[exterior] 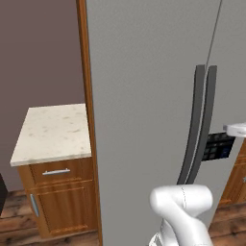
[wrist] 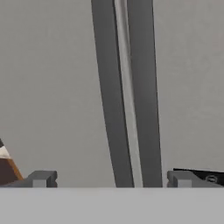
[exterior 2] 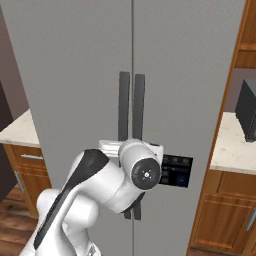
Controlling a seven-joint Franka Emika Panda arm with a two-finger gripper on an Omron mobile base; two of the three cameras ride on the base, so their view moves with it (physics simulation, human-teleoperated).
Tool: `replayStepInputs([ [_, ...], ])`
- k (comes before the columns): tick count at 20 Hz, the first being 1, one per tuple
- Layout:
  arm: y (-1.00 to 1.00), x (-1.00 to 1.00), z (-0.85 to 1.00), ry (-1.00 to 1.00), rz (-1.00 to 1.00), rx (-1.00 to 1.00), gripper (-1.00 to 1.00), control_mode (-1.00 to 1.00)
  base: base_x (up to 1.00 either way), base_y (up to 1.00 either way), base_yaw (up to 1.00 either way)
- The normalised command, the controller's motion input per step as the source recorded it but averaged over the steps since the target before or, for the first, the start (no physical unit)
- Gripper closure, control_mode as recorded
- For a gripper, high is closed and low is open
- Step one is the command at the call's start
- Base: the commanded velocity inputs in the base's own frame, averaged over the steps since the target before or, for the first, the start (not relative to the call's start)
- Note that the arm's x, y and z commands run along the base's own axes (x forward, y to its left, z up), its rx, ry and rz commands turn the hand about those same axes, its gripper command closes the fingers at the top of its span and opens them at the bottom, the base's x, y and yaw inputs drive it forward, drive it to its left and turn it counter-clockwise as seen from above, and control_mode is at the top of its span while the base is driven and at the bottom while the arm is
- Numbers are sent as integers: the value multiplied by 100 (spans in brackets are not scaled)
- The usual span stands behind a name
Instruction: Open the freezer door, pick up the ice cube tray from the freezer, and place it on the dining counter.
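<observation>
1. Progress is at the very start, by my reading: the freezer door (exterior: 144, 120) is flush and closed, so opening it, fetching the ice cube tray and carrying it to the dining counter all remain.
2. The gripper (wrist: 111, 178) stands wide open and holds nothing; in the hand view its two dark finger tips (wrist: 41, 178) rise far apart.
3. Two dark vertical bar handles run between the jaws: the left handle (wrist: 113, 96) and the right handle (wrist: 143, 96), with the seam of the two doors between them. Both lie ahead of the tips, not yet between them as far as I can tell.
4. The left handle sits nearer the midline of the jaws than the right one.
5. The freezer (exterior 2: 130, 75) faces the jaws squarely; its inside is hidden behind the closed doors.
6. A dark control panel (exterior 2: 175, 171) lies just right of the jaws, on the right door.
7. Next, I judge, the jaws must advance and close round one handle alone.
</observation>
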Motion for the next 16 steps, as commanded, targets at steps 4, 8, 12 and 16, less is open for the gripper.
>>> replayStepInputs([
  [4, -13, 1, 0, -37, 0, 4, -100, -100, 0, 0, 0],
  [8, -6, 4, 0, -23, 0, 0, -100, -100, 0, 0, 0],
  [12, 0, 15, 0, -8, 0, 0, -100, -100, 0, 0, 0],
  [16, -3, 37, 0, -1, 0, 2, -100, -100, 0, 0, 0],
])
